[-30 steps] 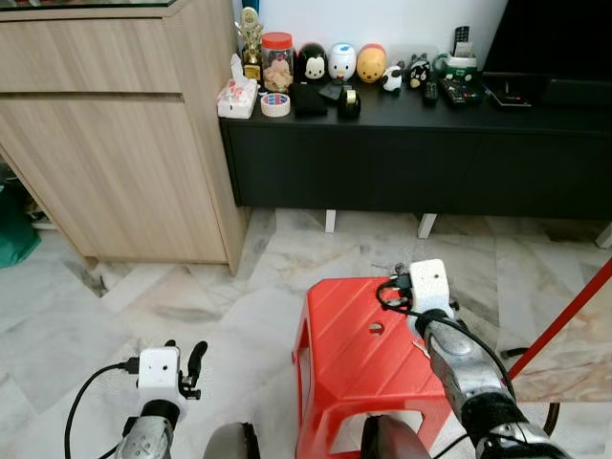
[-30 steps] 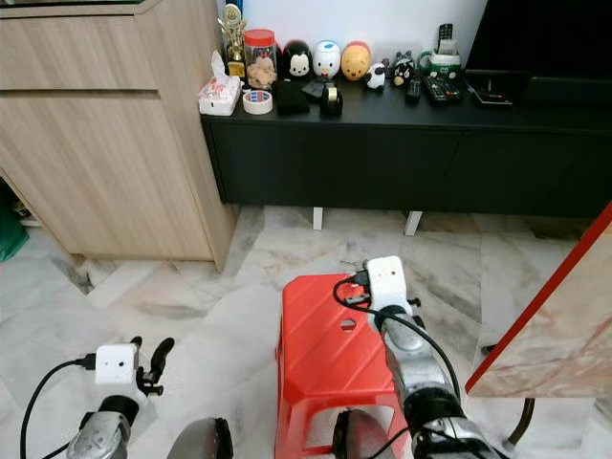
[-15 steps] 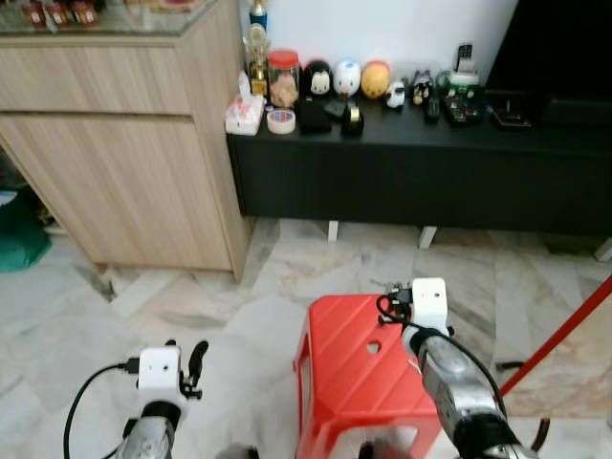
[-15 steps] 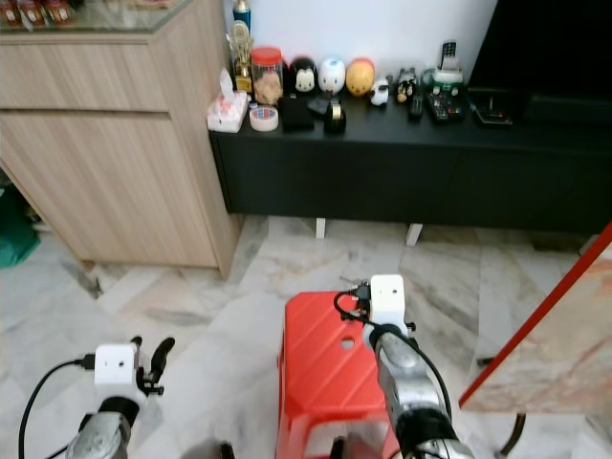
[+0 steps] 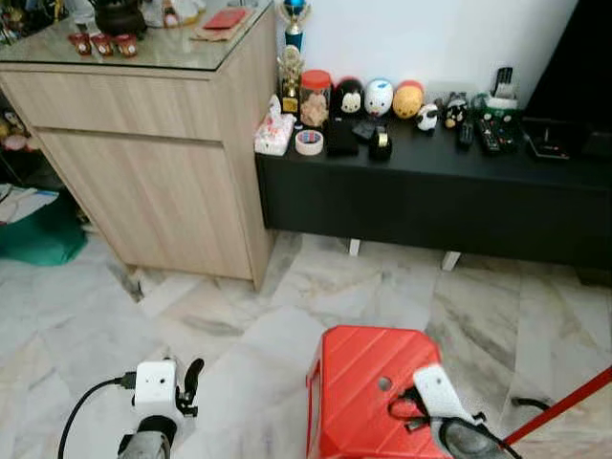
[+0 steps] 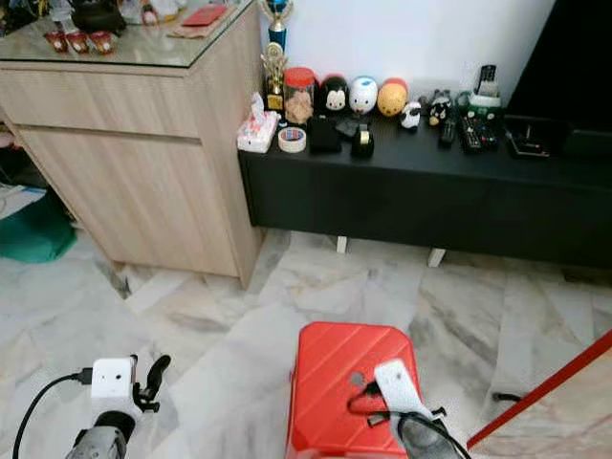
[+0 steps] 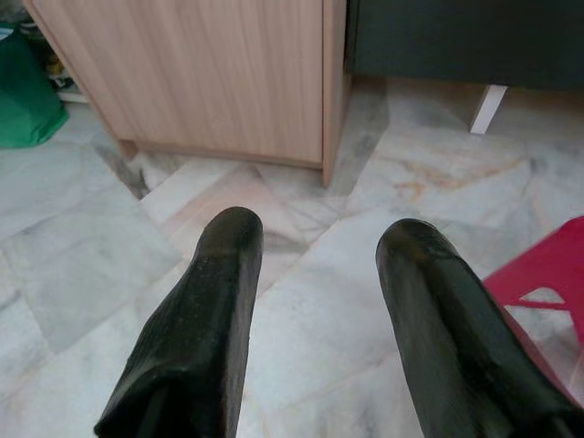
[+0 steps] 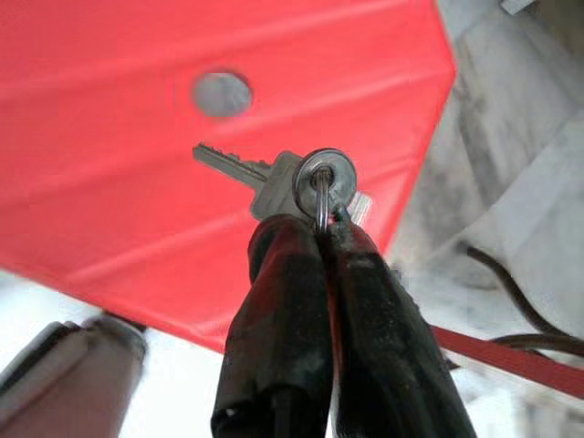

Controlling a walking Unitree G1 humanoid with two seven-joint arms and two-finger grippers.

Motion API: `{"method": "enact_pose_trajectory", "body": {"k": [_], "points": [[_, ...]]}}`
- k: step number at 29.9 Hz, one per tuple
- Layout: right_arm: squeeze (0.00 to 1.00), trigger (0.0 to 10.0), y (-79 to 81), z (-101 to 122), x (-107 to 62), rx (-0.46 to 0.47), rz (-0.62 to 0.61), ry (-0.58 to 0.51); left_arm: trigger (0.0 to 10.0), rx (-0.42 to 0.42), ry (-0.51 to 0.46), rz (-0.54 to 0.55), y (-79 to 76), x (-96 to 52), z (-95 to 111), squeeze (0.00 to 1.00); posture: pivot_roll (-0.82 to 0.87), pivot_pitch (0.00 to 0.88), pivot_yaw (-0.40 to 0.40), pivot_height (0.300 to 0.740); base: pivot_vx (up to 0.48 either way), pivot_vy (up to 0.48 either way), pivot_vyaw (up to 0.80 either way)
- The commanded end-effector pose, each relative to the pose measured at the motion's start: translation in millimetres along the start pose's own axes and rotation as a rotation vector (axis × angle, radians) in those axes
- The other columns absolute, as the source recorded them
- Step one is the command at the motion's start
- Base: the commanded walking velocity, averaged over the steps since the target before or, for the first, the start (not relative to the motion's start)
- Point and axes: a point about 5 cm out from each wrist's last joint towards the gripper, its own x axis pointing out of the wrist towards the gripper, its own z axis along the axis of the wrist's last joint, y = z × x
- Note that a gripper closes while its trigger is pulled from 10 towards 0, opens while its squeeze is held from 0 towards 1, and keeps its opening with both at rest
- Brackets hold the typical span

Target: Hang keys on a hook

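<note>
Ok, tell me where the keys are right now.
The keys hang from the shut right gripper, pinched by their ring, just above the red stool on the robot's right.

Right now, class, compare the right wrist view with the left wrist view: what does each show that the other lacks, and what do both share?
Right wrist view: the right gripper pinched shut on the keys by their ring, hanging above the stool's top.

Left wrist view: the left gripper with its fingers apart and empty, the wooden cabinet and the dark TV console ahead.

Both: the red stool and the marble floor.
</note>
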Motion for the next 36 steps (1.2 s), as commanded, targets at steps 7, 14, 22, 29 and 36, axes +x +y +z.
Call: {"method": "enact_pose_trajectory", "body": {"k": [7,14,22,29,36], "points": [[0.00,10.0,4.2,37,-0.6,0.326,0.214,-0.143,10.0,0.019,0.028,-0.009,0.6,-3.2,-4,0.00,0.05,0.000,-0.034,0.728,0.000,0.000,0.00],[0.00,10.0,13.9,19,1.0,0.191,0.268,0.002,10.0,0.019,0.032,-0.014,-0.5,-1.2,-4,0.00,0.05,0.000,-0.034,0.728,0.000,0.000,0.00],[0.00,10.0,21.5,24,1.3,0.150,0.307,0.000,10.0,0.015,0.036,-0.008,1.6,-0.6,-6,0.00,0.05,0.002,-0.036,0.728,0.000,0.000,0.00],[0.00,10.0,11.5,18,3.7,-0.209,0.181,0.072,10.0,0.014,0.041,-0.008,3.0,-0.2,-8,0.00,0.05,0.006,-0.033,0.728,0.000,0.000,0.00],[0.00,10.0,6.3,24,4.0,-0.349,0.173,0.056,10.0,0.014,0.041,-0.011,3.5,1.3,-9,0.00,0.05,0.013,-0.031,0.728,0.000,0.000,0.00]]}}
